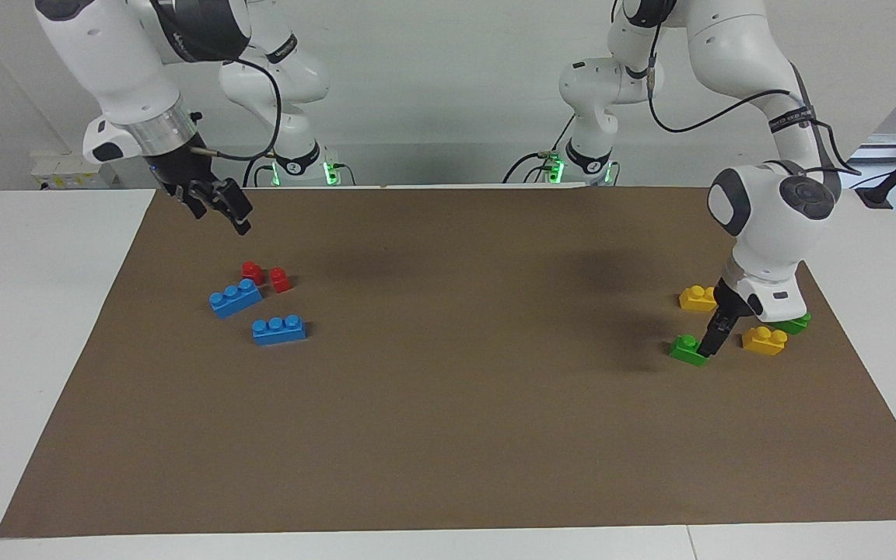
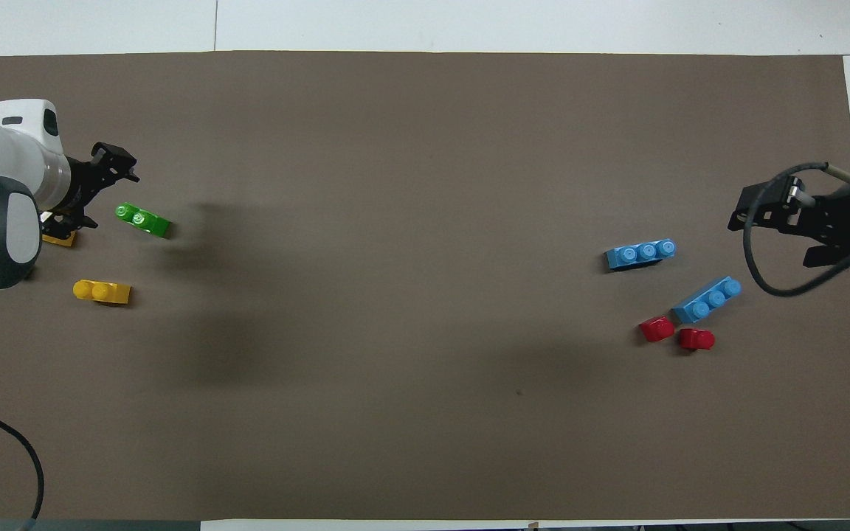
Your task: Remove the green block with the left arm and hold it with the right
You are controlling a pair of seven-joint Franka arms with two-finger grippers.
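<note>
Facing view: left gripper point(image 1: 708, 342) hanging open just beside green block point(image 1: 686, 348); right gripper point(image 1: 218, 208) hovering open, well apart.

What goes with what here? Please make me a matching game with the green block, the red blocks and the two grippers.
Things:
1. green block
2. red blocks
3. left gripper
4. right gripper

Places:
A. high in the air, holding nothing
B. on the mat, next to a blue block
C. low, open, near the yellow blocks
D. on the mat, beside the low gripper

Pairs: 1-D, 2-B, 3-C, 4-A
</note>
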